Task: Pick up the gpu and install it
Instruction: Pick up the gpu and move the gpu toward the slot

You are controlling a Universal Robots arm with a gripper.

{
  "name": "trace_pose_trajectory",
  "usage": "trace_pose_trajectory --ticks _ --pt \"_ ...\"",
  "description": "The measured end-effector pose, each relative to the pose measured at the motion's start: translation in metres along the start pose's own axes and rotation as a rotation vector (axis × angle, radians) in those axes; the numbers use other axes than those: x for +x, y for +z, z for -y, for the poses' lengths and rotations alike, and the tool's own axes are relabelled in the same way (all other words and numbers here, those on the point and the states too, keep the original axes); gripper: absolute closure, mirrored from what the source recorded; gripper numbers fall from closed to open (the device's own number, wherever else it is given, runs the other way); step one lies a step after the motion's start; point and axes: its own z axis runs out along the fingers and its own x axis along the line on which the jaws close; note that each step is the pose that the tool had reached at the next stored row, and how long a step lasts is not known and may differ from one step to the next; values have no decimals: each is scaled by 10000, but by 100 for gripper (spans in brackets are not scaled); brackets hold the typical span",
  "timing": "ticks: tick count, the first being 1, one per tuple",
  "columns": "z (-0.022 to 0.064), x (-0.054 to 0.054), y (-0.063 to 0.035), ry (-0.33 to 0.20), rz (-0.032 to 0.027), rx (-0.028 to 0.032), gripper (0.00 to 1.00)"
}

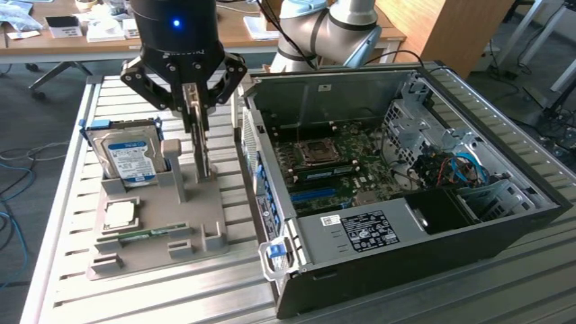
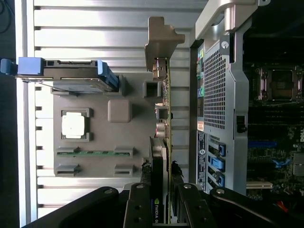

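The gpu (image 1: 199, 145) stands on edge over the grey holder tray (image 1: 153, 229), beside the open computer case (image 1: 504, 223). My gripper (image 1: 193, 101) comes down from above and is shut on the card's upper edge. In the wrist view the gpu (image 2: 165, 118) runs edge-on away from my gripper (image 2: 164, 204), with its silver end bracket (image 2: 161, 42) at the far end and its black block between the fingers (image 2: 137, 209). Whether the card's lower edge still rests in the tray slot I cannot tell.
The tray (image 2: 95, 137) also carries a hard drive (image 1: 133, 156) in a blue frame, a square processor chip (image 1: 120, 214) and a narrow memory stick (image 1: 148, 234). The case lies open, showing the motherboard (image 1: 342, 162) with a blue slot (image 1: 315, 194). Everything stands on a slatted metal table (image 1: 63, 270).
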Motion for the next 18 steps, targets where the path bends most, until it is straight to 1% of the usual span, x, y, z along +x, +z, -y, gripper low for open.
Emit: trace_pose_trajectory --ticks 18 --pt "-4 -2 -78 0 0 0 73"
